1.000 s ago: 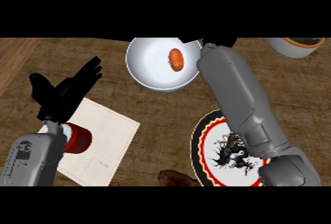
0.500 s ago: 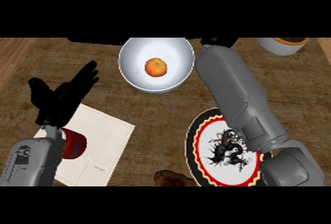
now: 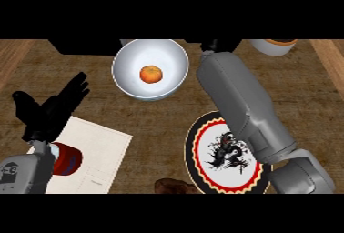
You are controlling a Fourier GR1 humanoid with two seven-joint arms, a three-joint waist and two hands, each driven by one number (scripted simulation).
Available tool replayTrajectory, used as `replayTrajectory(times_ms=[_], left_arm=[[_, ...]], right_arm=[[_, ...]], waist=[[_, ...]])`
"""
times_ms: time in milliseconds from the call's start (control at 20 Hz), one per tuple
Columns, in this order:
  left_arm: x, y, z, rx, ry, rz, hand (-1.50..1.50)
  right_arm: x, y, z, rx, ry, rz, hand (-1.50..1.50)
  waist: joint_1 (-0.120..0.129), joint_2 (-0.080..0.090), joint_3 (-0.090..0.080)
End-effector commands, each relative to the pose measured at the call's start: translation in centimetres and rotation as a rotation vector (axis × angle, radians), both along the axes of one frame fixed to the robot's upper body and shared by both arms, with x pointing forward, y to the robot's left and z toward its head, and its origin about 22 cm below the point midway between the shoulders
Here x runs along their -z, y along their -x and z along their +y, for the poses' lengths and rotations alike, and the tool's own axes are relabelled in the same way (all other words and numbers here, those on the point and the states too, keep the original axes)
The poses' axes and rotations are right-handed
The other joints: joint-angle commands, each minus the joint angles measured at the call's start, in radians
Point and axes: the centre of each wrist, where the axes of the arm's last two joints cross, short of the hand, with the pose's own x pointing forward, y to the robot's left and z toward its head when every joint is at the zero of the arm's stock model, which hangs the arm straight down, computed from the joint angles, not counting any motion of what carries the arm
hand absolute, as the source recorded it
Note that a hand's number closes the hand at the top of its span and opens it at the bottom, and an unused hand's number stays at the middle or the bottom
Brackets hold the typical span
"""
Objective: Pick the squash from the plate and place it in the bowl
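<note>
Right robot hand (image 3: 218,44) mostly cut off at top; plate (image 3: 201,150) partly hidden under forearm.

Left hand (image 3: 50,109) open, fingers spread, resting. Right forearm (image 3: 245,109) extended; hand apparently out of view.

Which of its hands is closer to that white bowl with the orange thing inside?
Right. The right hand shows just past the bowl's right rim; the left hand rests open, further off to its lower left.

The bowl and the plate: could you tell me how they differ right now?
The bowl is plain white and deep; the plate is flat, with a black figure and a red-and-black rim. The bowl holds the orange squash; the plate holds nothing visible and is partly hidden by the right forearm. Both are round and sit on the counter.
</note>
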Motion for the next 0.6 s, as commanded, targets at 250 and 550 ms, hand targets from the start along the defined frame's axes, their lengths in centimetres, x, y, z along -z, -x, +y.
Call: replayTrajectory(times_ms=[250,550], left_arm=[[0.0,0.0,0.9,-0.038,0.007,0.024,0.00],[0.7,0.5,2.0,-0.041,-0.002,0.033,0.00]], right_arm=[[-2.5,5.6,5.1,-0.231,0.008,-0.144,-1.50],[-3.1,12.7,7.9,-0.456,-0.147,-0.247,-1.50]], waist=[[-0.041,-0.026,0.001],[-0.039,-0.025,0.001]])
